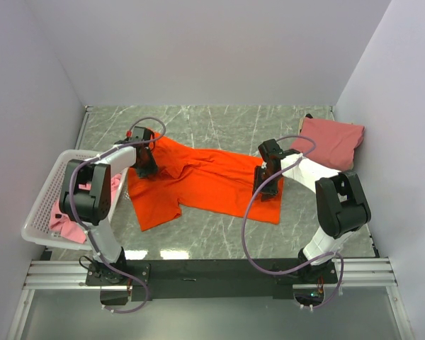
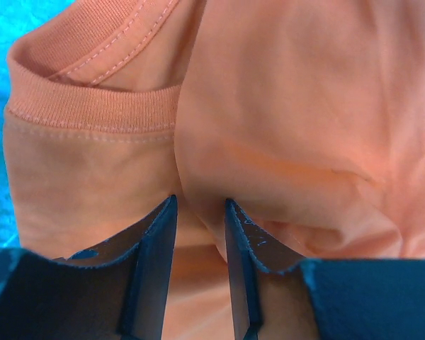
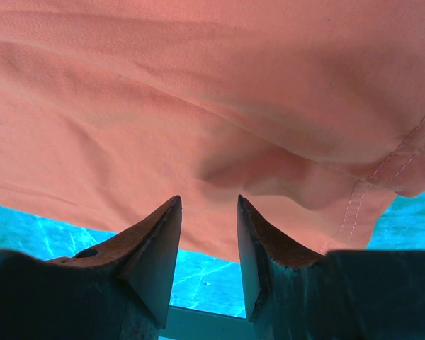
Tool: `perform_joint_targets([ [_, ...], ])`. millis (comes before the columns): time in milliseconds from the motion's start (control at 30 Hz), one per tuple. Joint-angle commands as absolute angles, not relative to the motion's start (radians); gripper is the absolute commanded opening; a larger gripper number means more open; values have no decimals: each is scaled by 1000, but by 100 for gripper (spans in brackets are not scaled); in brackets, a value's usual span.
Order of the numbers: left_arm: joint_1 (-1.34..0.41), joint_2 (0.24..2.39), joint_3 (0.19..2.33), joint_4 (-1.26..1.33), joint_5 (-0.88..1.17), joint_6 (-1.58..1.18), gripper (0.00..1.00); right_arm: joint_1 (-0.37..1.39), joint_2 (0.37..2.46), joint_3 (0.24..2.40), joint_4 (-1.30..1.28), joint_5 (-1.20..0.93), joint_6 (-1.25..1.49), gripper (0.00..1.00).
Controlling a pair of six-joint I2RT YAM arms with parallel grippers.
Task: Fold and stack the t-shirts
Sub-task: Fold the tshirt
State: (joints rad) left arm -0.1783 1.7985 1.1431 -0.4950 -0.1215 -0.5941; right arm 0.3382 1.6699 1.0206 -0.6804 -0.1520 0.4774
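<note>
The bright orange t-shirt (image 1: 205, 180) lies spread on the marble table, partly creased. My left gripper (image 1: 145, 168) is down on its left end by the collar (image 2: 92, 106). Its jaws (image 2: 200, 205) stand a little apart with a raised fold of orange cloth (image 2: 283, 142) between the tips. My right gripper (image 1: 267, 185) is down at the shirt's right hem. Its jaws (image 3: 209, 202) are open, with the hem edge (image 3: 219, 142) at the tips and bare table between the fingers. The dusty salmon-pink t-shirt (image 1: 331, 142) lies folded at the back right. The lighter pink t-shirt (image 1: 67, 225) lies in the basket.
A white perforated basket (image 1: 39, 212) stands at the left edge of the table, close to the left arm. Grey walls close in the table at the back and both sides. The metal mounting rail (image 1: 212, 273) runs along the near edge.
</note>
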Motion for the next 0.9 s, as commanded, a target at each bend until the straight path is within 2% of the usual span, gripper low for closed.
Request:
perform_joint_targets([
  [0, -178, 1825, 1175, -466, -146, -574, 39, 347, 1638, 1032, -686, -153, 466, 44],
  [100, -178, 1847, 1181, -466, -156, -566, 37, 348, 1638, 1032, -687, -150, 465, 44],
  [133, -178, 1850, 1181, -465, -158, -563, 33, 350, 1638, 1034, -689, -147, 465, 44],
  [500, -178, 1809, 1218, -502, -156, -558, 14, 350, 1646, 1032, -689, -149, 468, 44],
  [600, -179, 1793, 1242, -514, -152, -554, 6, 351, 1646, 1037, -689, -146, 466, 44],
  [867, -166, 1792, 1334, -633, -78, -491, 4, 356, 1647, 1032, -690, -147, 466, 44],
])
